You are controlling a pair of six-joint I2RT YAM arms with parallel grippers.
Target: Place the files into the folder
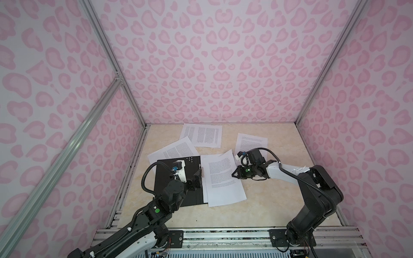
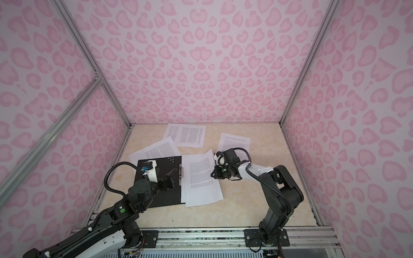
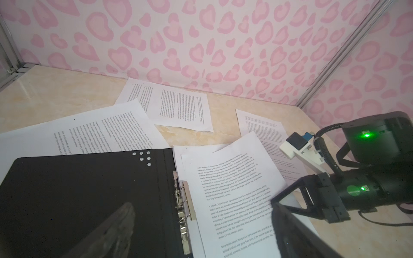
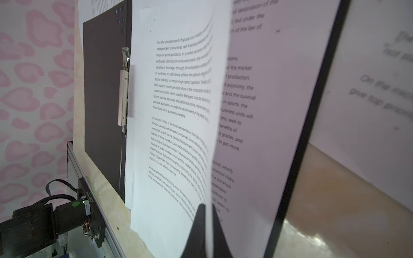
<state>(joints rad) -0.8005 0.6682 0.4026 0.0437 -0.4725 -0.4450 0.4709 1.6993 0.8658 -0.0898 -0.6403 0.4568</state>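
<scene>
Open folder (image 1: pixel 192 198), black inside up, lies at nine o'clock on the table (image 1: pixel 268 201). Stacked files (image 1: pixel 223 185) lie against its three o'clock side, by the spine clip (image 1: pixel 203 173). The right gripper (image 1: pixel 234 173) is closed, pinching the top sheet (image 4: pixel 178 111) at its three o'clock edge. The left gripper (image 1: pixel 196 178) hovers wide open over the clip. Loose sheets (image 1: pixel 202 135) lie toward twelve o'clock.

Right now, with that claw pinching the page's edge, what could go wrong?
1. The right gripper pinches only the edge of the top sheet, which bows upward; it might crease or slip free.
2. The sheets beneath look fanned out and could be dragged off the folder.
3. The left gripper hangs open over the folder, seemingly not pinning it, so it may slide.
</scene>
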